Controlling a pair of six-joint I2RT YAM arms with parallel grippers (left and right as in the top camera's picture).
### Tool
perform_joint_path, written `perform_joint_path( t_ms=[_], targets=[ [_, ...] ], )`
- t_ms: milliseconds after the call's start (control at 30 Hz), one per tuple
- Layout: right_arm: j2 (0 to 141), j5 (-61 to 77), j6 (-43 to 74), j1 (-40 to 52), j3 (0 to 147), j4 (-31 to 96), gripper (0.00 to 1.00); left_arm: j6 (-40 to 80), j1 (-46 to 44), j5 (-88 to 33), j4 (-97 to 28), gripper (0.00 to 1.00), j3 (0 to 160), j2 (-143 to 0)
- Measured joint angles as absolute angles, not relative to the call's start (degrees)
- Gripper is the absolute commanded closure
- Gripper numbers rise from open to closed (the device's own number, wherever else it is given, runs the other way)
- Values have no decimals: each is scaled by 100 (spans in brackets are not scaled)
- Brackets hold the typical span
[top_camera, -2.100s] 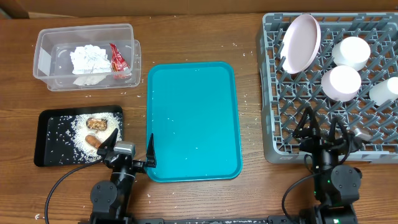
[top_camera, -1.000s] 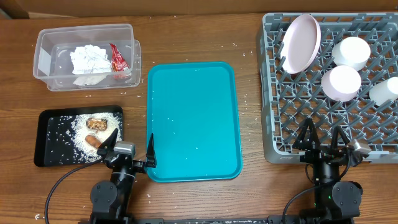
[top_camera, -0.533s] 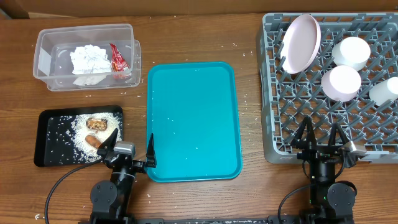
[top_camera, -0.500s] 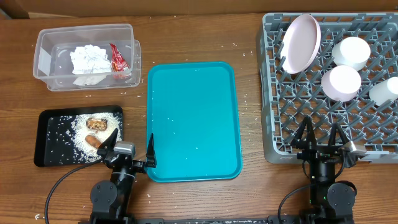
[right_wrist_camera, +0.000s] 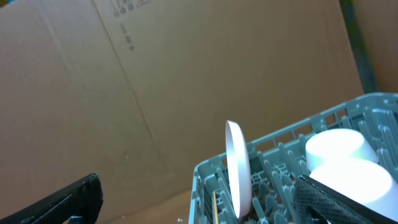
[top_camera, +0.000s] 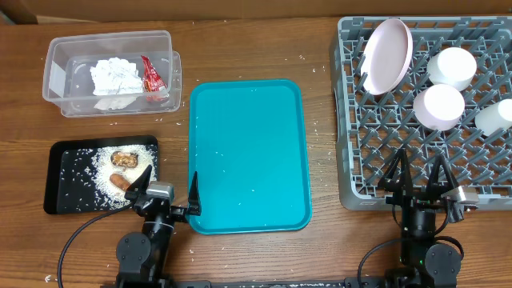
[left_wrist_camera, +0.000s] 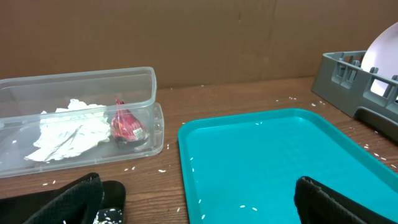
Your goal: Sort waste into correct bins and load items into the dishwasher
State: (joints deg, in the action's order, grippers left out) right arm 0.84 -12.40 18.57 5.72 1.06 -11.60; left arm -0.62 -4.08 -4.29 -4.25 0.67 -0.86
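Wooden table [top_camera: 320, 56] runs under everything. At upper left the clear tub [top_camera: 56, 48] holds the napkins [top_camera: 114, 76] and red wrapper [top_camera: 151, 74]. The black tray [top_camera: 60, 196] at lower left carries rice crumbs [top_camera: 104, 172], a carrot piece [top_camera: 119, 182] and a brown chunk [top_camera: 122, 159], so dry rubbish seems kept apart from food scraps. On the right, the grey rack [top_camera: 376, 152] props the plate [top_camera: 387, 54] on edge between pegs, with two bowls [top_camera: 453, 67] and a cup [top_camera: 496, 116] beside it. Along the bottom edge, the left gripper [top_camera: 170, 180] and right gripper [top_camera: 419, 164] stand spread wide, holding nothing; sorting looks finished.

Wooden table [top_camera: 320, 48] bears clear tub [top_camera: 112, 34], black tray [top_camera: 64, 194], teal tray [top_camera: 248, 160], grey rack [top_camera: 376, 160] (far right) — rice crumbs [top_camera: 302, 57] scattered.
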Motion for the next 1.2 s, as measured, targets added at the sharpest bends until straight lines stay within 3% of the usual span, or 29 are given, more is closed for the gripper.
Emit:
perform_joint_path(
  t_ms=[500,1000,1200],
  targets=[
    [84,-1225,1688,572,106,-1111,0,-64,-408,-429,-425,0,67,-86],
    [78,-534,1474,113,106,443,0,-62,-408,-429,-425,0,67,-86],
    [80,-82,1120,-78,106,519,0,-62,-408,-429,-425,0,67,-86]
  ],
)
